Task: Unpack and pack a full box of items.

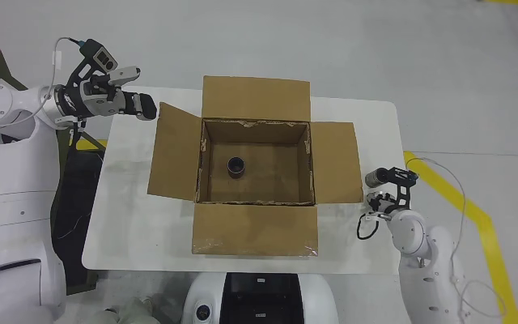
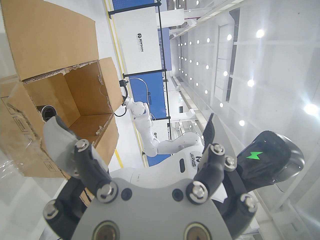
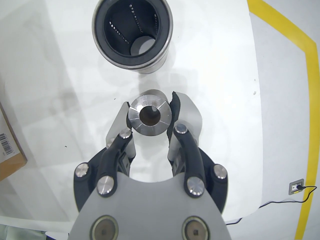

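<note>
- While the white table (image 1: pixel 121 219) carries everything, the cardboard box (image 1: pixel 255 227) (image 2: pixel 82 93) sits at its middle with all four flaps folded outward.
- At the table's far left corner, the left gripper (image 1: pixel 137 105) (image 2: pixel 132 126) hangs with its fingers spread wide. It holds nothing and is clear of the box.
- Near the table's right edge, beside the box's right flap, the right gripper (image 3: pixel 151 108) is closed narrowly, its pads pressed on both sides of a small steel piece (image 3: pixel 149 118).
- Just ahead of that gripper a big metal tube (image 3: pixel 132 26) with a black lining stands upright on the table, apart from the fingers.
- On the box floor, toward its left wall, lies one dark tube (image 1: pixel 235 168) (image 2: pixel 47 112).
- Whether the small steel piece touches the table cannot be told.
</note>
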Robot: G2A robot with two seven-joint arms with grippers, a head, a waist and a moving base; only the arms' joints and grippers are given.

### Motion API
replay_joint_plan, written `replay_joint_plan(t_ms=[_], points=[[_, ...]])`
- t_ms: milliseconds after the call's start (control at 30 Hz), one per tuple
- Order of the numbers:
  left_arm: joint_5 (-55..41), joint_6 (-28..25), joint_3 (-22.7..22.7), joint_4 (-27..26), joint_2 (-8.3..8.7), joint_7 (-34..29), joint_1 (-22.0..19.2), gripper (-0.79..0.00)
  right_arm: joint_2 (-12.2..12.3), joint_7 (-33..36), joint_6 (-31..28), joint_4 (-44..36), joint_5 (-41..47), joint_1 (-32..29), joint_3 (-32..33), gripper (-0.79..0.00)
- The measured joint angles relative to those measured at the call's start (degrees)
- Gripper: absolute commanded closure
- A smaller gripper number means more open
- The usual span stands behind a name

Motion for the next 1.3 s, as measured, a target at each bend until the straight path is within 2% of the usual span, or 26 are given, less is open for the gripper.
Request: replay_joint_plan(t_ms=[267,600,900,1300], points=[[0.0,0.0,0.0,0.0,0.00,0.0,0.0,-0.785,0.3,-0.3,0.4,-0.3,-0.1,-0.1,-0.2,0.000],[0.0,0.0,0.0,0.0,0.00,0.0,0.0,-0.785,0.5,-0.9,0.2,-5.1,0.2,-3.7,-0.4,0.000],[0.0,0.0,0.0,0.0,0.00,0.0,0.0,-0.785,0.7,-2.5,-2.8,-11.4,3.5,-8.2,-0.7,0.000],[0.0,0.0,0.0,0.0,0.00,0.0,0.0,-0.785,1.1,-7.1,-4.7,-25.0,5.7,-16.8,1.4,0.000]])
